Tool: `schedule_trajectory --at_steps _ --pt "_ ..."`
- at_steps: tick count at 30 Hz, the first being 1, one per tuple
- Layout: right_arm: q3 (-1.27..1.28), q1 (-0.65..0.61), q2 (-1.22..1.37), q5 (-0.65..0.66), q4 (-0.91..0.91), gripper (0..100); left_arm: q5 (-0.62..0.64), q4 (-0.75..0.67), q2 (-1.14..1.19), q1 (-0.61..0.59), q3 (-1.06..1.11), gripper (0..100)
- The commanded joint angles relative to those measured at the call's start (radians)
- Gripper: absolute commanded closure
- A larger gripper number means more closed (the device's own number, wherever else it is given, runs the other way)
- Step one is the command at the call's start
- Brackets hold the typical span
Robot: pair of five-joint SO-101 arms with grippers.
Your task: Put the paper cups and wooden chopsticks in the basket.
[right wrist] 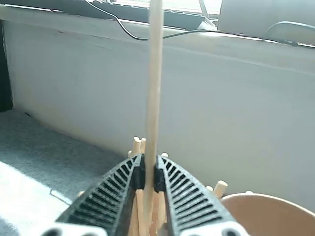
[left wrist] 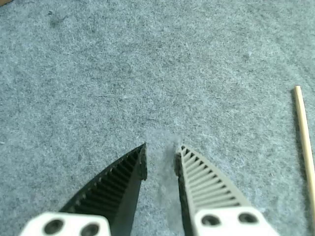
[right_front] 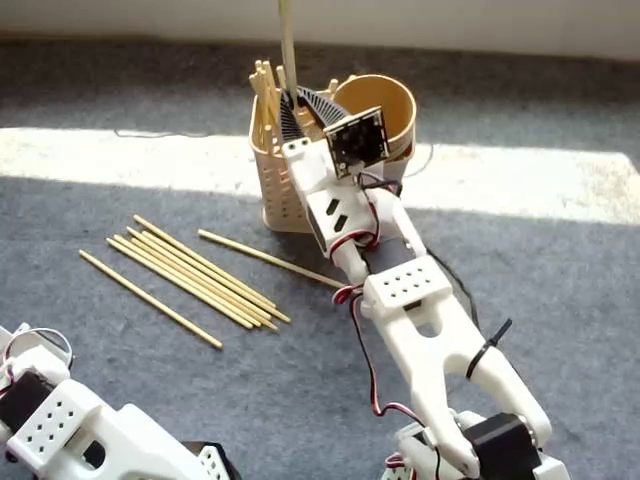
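My right gripper (right_front: pixel 293 103) hangs over the cream basket (right_front: pixel 275 190) at the far middle of the carpet, shut on a wooden chopstick (right_front: pixel 288 45) that stands upright. In the right wrist view the chopstick (right wrist: pixel 154 88) rises between the ribbed fingertips of that gripper (right wrist: pixel 149 172). Several chopsticks (right_front: pixel 265 90) stand in the basket, and a paper cup (right_front: pixel 385 110) sits in it on the right. Several loose chopsticks (right_front: pixel 195 272) lie on the carpet to the left. My left gripper (left wrist: pixel 161 155) is open just above bare carpet, with one chopstick (left wrist: pixel 305 142) off to its side.
Grey carpet (right_front: pixel 500 240) covers the floor, with a sunlit band across the back. A white wall (right wrist: pixel 236 108) stands behind the basket. The left arm's body (right_front: pixel 70 430) rests at the near left corner.
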Motion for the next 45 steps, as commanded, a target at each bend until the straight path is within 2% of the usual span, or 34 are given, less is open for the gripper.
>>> schedule_trajectory --at_steps 1,7,16,27,45 --pt "-0.007 -0.033 -0.059 0.011 0.008 99.4 0.003 -0.017 -0.015 0.012 -0.004 89" --pt "-0.025 -0.071 -0.099 0.011 0.122 99.4 0.003 -0.018 -0.015 0.012 -0.004 89" --pt "-0.053 -0.039 -0.159 0.009 0.140 99.4 0.003 -0.018 -0.015 0.012 -0.004 89" --pt "-0.056 -0.059 -0.260 0.009 0.203 99.4 0.003 -0.018 -0.015 0.012 -0.004 89" --pt "-0.051 -0.018 0.010 0.009 0.088 99.4 0.003 -0.018 -0.015 0.012 -0.004 89"
